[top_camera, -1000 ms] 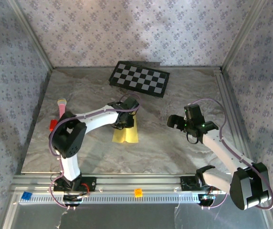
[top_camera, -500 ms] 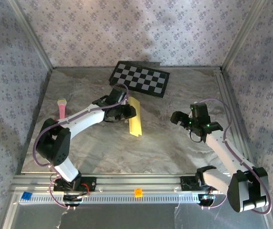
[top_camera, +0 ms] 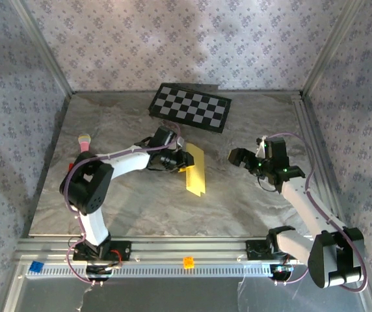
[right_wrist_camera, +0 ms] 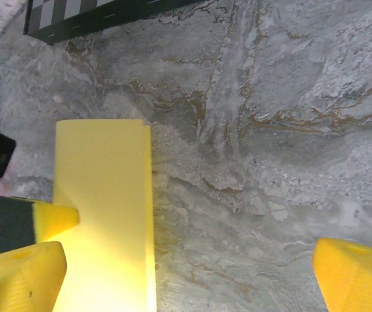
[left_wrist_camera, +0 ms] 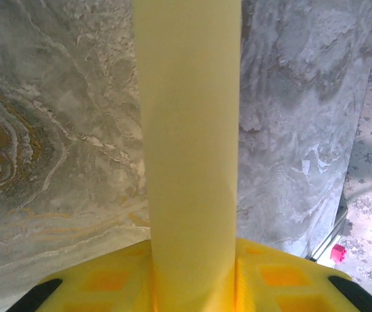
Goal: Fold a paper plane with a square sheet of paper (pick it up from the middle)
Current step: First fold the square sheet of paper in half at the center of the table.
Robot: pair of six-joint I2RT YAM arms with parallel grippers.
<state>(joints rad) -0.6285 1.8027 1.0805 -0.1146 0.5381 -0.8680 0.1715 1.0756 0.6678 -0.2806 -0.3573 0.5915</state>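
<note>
Your left gripper is pressed onto the left side of the yellow sheet of paper, already folded to a narrow strip, and has it pinched between its pads near the middle of the table. From that grip the strip's long axis runs far to near, its far end pointing toward the checkerboard. Your right gripper is spread wide and holds nothing; it sits near the strip's right side but apart from it, so the paper lies to its left, within short reach of that free arm.

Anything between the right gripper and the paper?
Nothing visible: just bare table separates the open right gripper from the paper pinched in the left gripper.
</note>
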